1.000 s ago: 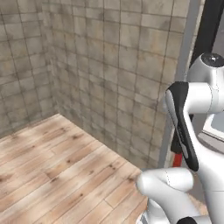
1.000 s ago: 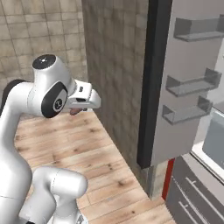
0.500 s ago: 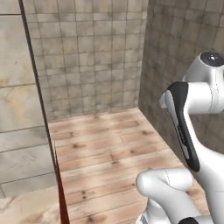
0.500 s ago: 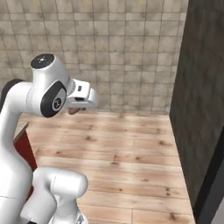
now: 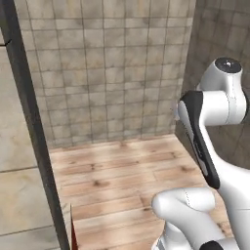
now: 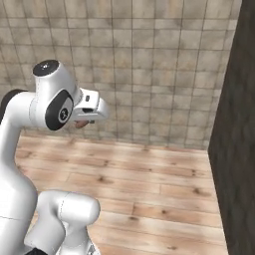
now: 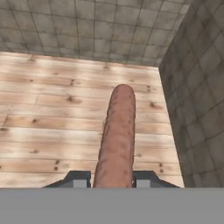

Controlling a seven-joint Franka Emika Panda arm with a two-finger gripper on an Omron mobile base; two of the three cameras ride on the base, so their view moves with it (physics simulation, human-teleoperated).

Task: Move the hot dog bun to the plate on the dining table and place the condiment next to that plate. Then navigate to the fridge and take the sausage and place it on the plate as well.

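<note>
Wooden plank floor, grey tiled walls

The white arm stands folded high above its base, elbow bent, and the gripper is clamped on the sausage pointing forward

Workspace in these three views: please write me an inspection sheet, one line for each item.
Surface: wooden plank floor; no table or counter seen.
Job's things: sausage held between the fingertips, pointing away from the hand over the floor.
Clutter: nothing seen.
Grippers: gripper shut on the sausage.
Cables: nothing seen.
Surroundings: tiled wall ahead; dark tiled wall on the right side; dark upright edge at left.
</note>
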